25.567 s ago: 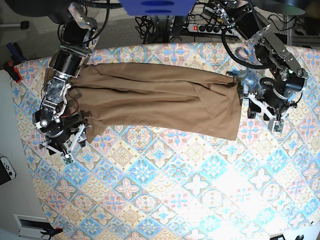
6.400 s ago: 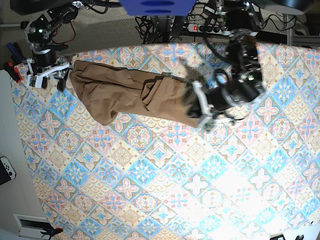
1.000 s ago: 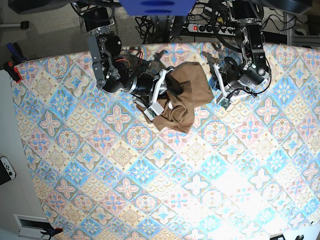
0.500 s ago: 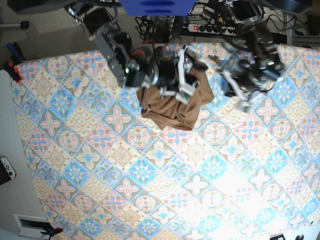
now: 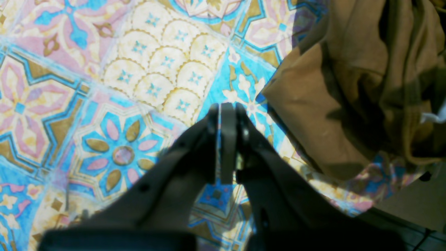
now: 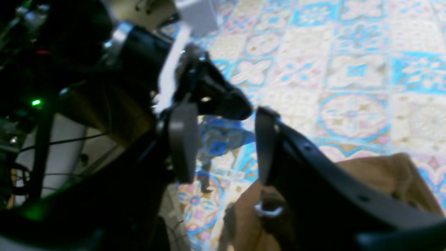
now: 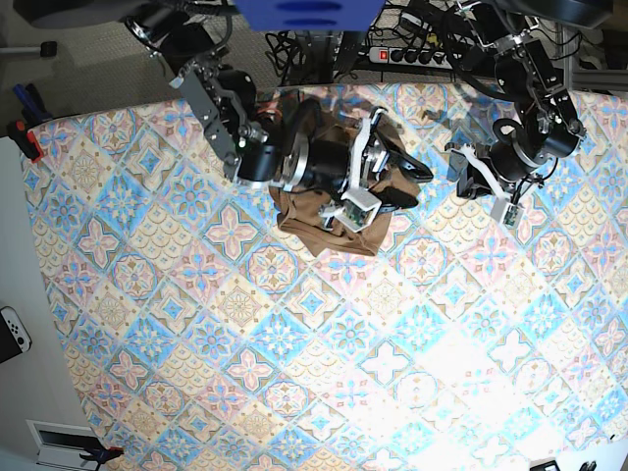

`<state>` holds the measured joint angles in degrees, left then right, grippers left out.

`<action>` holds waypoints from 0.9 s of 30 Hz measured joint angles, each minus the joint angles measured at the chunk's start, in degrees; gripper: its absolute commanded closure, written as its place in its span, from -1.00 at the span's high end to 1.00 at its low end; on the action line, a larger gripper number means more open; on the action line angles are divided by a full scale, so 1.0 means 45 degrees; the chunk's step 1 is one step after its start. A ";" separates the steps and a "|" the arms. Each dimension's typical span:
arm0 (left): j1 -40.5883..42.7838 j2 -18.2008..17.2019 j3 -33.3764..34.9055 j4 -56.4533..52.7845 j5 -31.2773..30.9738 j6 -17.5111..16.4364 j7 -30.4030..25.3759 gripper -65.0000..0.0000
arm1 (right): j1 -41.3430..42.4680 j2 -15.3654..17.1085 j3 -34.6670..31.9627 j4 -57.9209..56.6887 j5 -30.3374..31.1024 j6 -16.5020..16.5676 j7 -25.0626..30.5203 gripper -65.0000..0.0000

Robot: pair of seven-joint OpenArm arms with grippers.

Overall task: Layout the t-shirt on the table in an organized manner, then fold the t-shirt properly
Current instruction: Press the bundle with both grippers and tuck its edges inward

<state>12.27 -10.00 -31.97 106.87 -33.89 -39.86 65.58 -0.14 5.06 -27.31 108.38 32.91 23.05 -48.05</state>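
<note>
The tan-brown t-shirt (image 7: 319,218) lies bunched in a small heap near the far middle of the table (image 7: 294,373). My right arm lies over the heap, and its gripper (image 7: 402,180) pokes out past the heap's right side. In the right wrist view that gripper (image 6: 223,143) is open with nothing between its fingers, and the t-shirt (image 6: 383,181) lies below it. My left gripper (image 7: 459,177) is to the right of the heap, apart from it. In the left wrist view it (image 5: 223,108) is shut and empty over bare table, with the t-shirt (image 5: 348,87) at the right.
The table's far edge (image 7: 324,90) runs just behind the heap, with cables and a power strip (image 7: 407,56) beyond it. Patterned cloth (image 7: 343,343) covers the whole near half. A white controller (image 7: 12,332) lies off the table at the left.
My right arm has swung rightwards across the heap, so its gripper now sticks out past the right side. My left gripper has moved only a little, and the t-shirt is now bunched up away from it.
</note>
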 measured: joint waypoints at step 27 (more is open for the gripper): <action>-0.2229 0.1195 0.7276 -0.1545 0.2458 -0.0010 -0.0087 -1.00 | -0.4056 -0.0024 0.5678 0.0049 0.0102 -0.1715 0.2244 -1.00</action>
<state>2.24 -4.62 0.78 99.92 -22.83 -39.90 65.19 -18.39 4.95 -1.76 108.60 33.36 15.33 -37.95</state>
